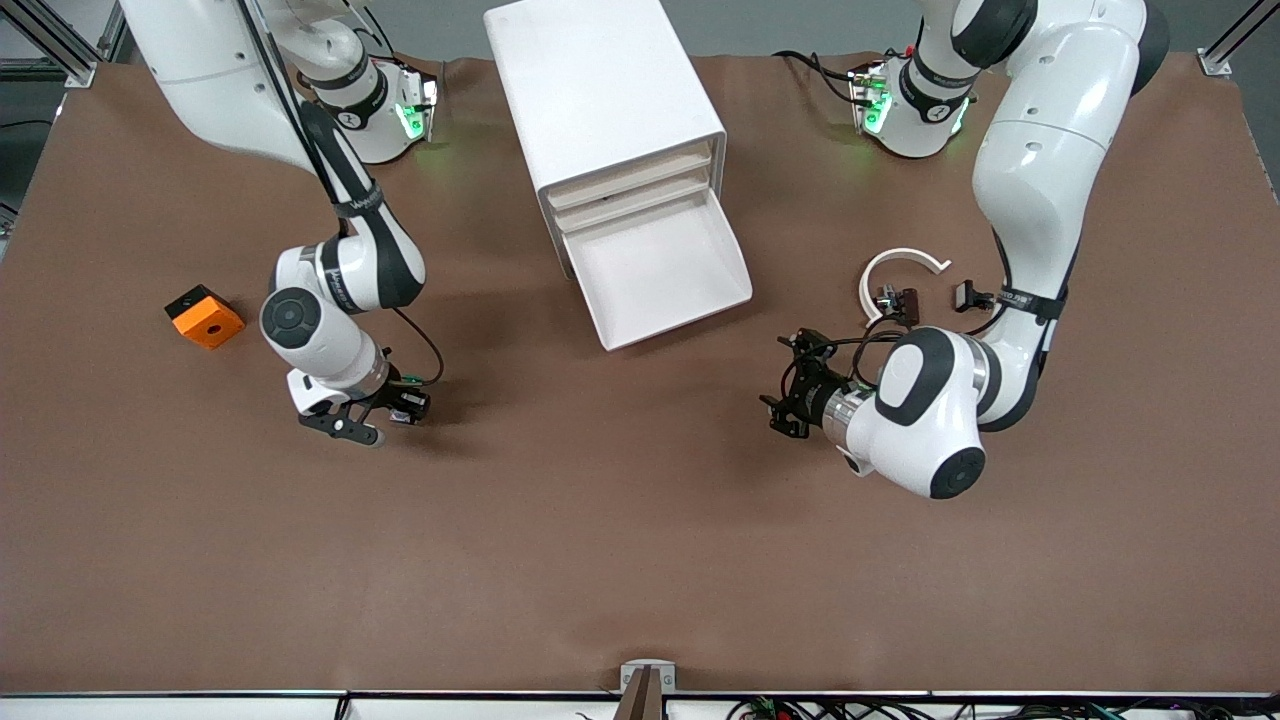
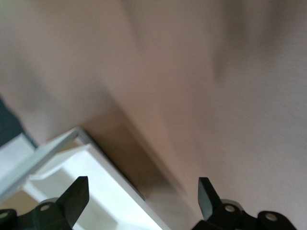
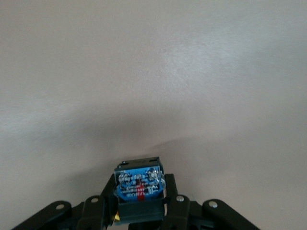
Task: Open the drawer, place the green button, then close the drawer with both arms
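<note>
Clamping down, the right gripper (image 3: 140, 203) has its fingers (image 3: 98, 211) pinched tight on the button (image 3: 139, 184), whose bluish base shows between them just above the brown table (image 1: 620, 520). Off toward the left arm's end, the left gripper (image 1: 790, 395) hangs with its jaws spread wide and nothing between them. It points at the drawer (image 1: 660, 270), which stands pulled out of the white cabinet (image 1: 600, 90) between the two grippers.
</note>
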You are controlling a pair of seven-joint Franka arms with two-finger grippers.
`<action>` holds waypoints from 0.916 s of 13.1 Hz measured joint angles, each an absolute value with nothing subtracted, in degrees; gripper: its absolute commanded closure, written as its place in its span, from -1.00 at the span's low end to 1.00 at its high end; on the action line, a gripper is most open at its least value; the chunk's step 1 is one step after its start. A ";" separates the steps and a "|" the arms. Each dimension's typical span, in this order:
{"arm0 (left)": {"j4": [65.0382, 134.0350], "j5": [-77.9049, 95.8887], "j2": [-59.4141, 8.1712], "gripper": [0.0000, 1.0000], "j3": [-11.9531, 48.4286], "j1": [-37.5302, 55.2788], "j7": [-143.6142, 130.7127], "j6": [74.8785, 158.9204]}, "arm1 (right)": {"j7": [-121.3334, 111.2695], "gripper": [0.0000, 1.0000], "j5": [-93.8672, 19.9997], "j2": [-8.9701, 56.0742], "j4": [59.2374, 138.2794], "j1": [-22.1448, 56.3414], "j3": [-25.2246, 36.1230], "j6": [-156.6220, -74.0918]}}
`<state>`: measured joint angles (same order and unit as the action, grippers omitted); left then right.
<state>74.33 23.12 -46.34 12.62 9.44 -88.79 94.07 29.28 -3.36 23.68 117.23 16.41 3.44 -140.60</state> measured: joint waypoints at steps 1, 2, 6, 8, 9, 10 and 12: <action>74.31 21.26 -45.57 -1.00 12.62 9.59 -85.33 95.10 | 31.34 1.00 -3.36 21.54 115.50 16.48 3.37 -135.65; 74.30 19.58 -44.79 -1.00 12.62 9.73 -82.52 96.09 | 33.70 1.00 -3.36 19.35 113.77 16.90 3.21 -130.72; 74.27 10.23 -41.94 -1.00 12.75 10.15 -76.64 101.13 | 48.73 1.00 -3.51 13.75 106.94 25.27 2.71 -118.11; 74.29 6.87 -40.91 -1.00 12.76 11.01 -73.17 101.81 | 55.84 1.00 -3.85 13.59 103.12 31.06 2.57 -116.58; 74.31 5.33 -40.68 -1.00 12.79 11.16 -72.12 102.36 | 57.54 1.00 -4.32 13.65 102.18 33.55 2.53 -116.42; 74.31 4.02 -40.45 -1.00 12.80 11.09 -70.89 103.34 | 58.65 1.00 -4.74 13.77 101.79 35.75 2.51 -116.57; 74.38 2.81 -40.00 -1.00 12.80 11.00 -68.30 104.66 | 61.96 1.00 -5.60 14.25 101.71 39.64 2.52 -118.08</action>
